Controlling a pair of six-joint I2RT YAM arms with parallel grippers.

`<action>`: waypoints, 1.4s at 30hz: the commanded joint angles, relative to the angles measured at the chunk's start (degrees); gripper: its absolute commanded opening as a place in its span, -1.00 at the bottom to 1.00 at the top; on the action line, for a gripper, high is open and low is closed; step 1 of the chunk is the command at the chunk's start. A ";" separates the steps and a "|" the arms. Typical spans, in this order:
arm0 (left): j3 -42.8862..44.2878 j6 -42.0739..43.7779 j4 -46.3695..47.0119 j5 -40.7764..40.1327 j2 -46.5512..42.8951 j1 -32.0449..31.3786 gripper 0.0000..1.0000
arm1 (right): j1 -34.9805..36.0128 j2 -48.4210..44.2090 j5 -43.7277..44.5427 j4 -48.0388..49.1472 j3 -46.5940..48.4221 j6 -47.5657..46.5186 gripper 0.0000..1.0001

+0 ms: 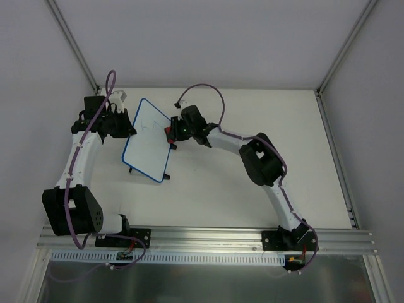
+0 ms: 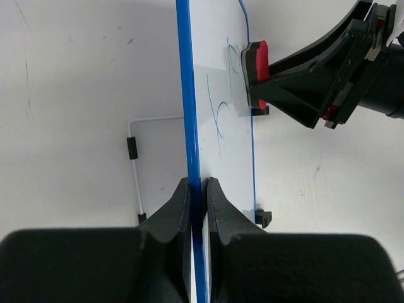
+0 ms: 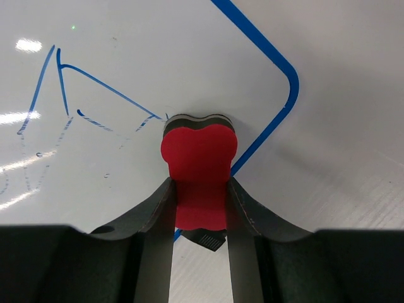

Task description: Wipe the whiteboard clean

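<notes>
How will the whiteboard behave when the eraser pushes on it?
Probably stiff: the whiteboard looks flat though the left gripper pinches just one edge. Likely light, being so thin. It may pivot, since the eraser presses near the opposite corner.

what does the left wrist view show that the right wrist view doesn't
Only the left wrist: the left jaws shut on the whiteboard's blue rim, seen edge-on, its thin wire stand and a black foot. Only the right wrist: the rim's rounded corner and the red eraser's bone shape face-on. Both: that eraser in the right jaws against the board, and blue marker lines.
</notes>
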 commanded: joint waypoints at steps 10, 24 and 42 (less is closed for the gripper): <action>-4.99 4.80 -18.53 2.18 4.89 -5.65 -1.00 | 8.90 -0.23 -6.50 2.13 13.34 -2.11 -0.98; -4.82 4.97 -18.61 1.83 4.89 -5.65 -1.00 | 10.14 2.32 -5.36 2.22 13.55 0.25 -0.99; -4.20 5.15 -18.61 1.65 5.24 -5.65 -1.00 | 4.86 2.67 -2.45 2.22 1.22 3.78 -1.00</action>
